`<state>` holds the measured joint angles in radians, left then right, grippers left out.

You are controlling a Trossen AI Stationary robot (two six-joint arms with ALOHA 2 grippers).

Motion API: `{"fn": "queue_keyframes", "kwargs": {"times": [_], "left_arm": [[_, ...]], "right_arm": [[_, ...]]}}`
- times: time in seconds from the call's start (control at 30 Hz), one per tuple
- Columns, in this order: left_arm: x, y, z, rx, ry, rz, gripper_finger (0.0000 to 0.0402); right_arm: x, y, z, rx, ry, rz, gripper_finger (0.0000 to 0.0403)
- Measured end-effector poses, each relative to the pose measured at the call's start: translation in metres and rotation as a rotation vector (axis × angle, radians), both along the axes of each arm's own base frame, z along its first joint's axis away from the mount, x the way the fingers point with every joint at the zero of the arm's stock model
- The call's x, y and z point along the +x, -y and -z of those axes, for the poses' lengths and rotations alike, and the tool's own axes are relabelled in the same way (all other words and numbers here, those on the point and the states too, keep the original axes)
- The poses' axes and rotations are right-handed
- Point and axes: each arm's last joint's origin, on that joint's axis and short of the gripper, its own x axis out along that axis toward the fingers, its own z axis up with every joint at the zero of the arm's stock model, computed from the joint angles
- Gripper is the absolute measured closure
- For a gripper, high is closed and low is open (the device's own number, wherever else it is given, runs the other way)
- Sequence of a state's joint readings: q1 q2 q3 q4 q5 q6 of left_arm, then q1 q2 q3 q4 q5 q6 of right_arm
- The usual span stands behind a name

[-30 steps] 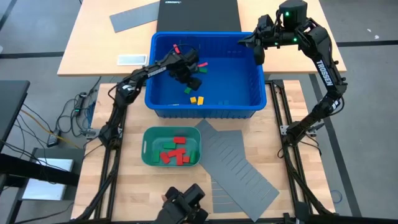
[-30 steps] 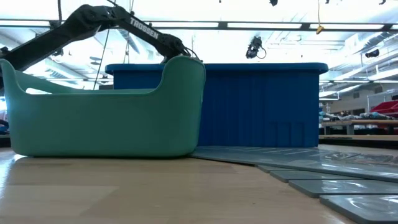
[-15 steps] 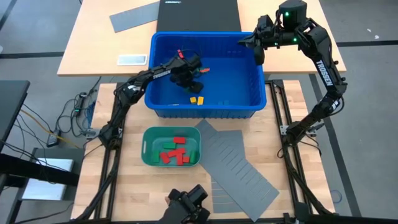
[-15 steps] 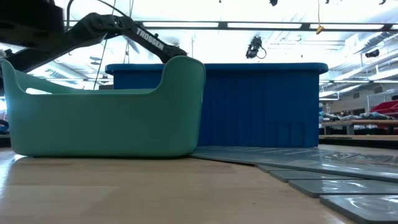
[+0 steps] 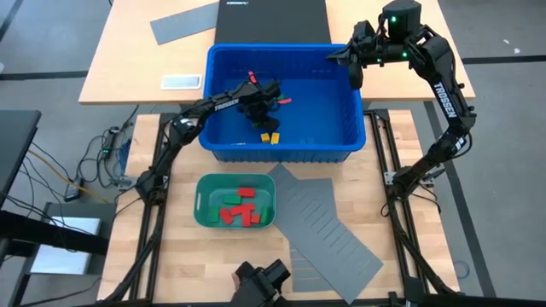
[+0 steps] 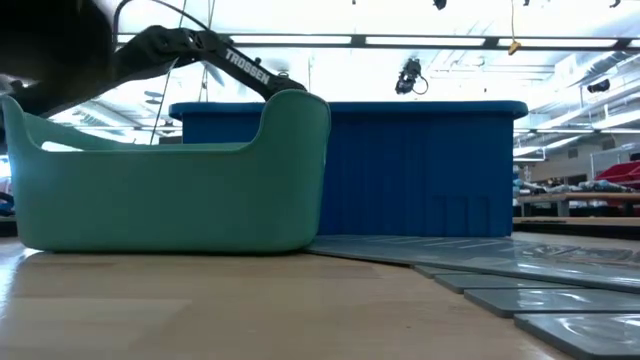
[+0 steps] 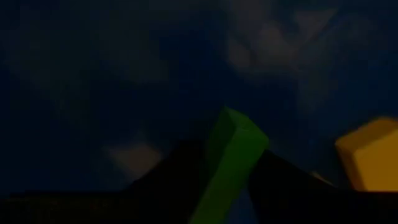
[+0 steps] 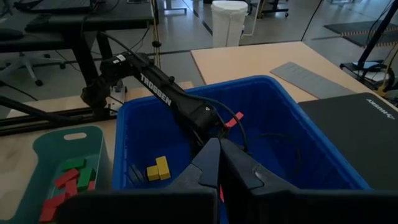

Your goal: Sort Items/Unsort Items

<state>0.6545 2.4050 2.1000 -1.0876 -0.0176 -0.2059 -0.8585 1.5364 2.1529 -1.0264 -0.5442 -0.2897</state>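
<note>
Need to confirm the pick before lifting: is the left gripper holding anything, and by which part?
The left gripper has a green block between its fingers, by its long sides; whether it is gripped cannot be told.

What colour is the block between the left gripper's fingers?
Green block, clearest in the left wrist view.

A block [image 7: 227, 162] sits between the left fingers [image 7: 168, 174] inside the bin [image 5: 358, 128], another block [image 7: 367, 155] just beside them; the tray [image 5: 203, 213] lies well apart.
</note>
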Motion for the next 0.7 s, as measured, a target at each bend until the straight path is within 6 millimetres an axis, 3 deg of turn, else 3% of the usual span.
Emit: {"fn": "queue_keyframes", "kwargs": {"times": [0.1, 0.17, 0.23, 0.37, 0.53, 0.7], "left_arm": [[0.001, 0.006, -0.012, -0.045, -0.034, 0.082, 0.0313], [0.006, 0.007, -0.032, -0.03, -0.002, 0.128, 0.0347], [0.004, 0.01, -0.061, -0.035, 0.027, 0.174, 0.0348], [-0.013, 0.022, -0.097, -0.058, 0.1, 0.22, 0.0348], [-0.035, 0.046, -0.159, -0.026, 0.161, 0.259, 0.0348], [-0.054, 0.078, -0.203, -0.033, 0.245, 0.295, 0.0348]], "right_arm": [[0.0, 0.0, 0.0, -0.002, -0.001, -0.001, 0.0401], [0.0, 0.0, 0.0, -0.009, -0.003, -0.003, 0.0401], [0.0, 0.0, 0.0, -0.014, -0.004, -0.005, 0.0401], [0.0, 0.0, 0.0, -0.019, -0.003, -0.007, 0.0401], [0.0, 0.0, -0.001, -0.041, -0.004, -0.013, 0.04], [0.0, 0.0, -0.001, -0.073, -0.01, -0.024, 0.0401]]}}
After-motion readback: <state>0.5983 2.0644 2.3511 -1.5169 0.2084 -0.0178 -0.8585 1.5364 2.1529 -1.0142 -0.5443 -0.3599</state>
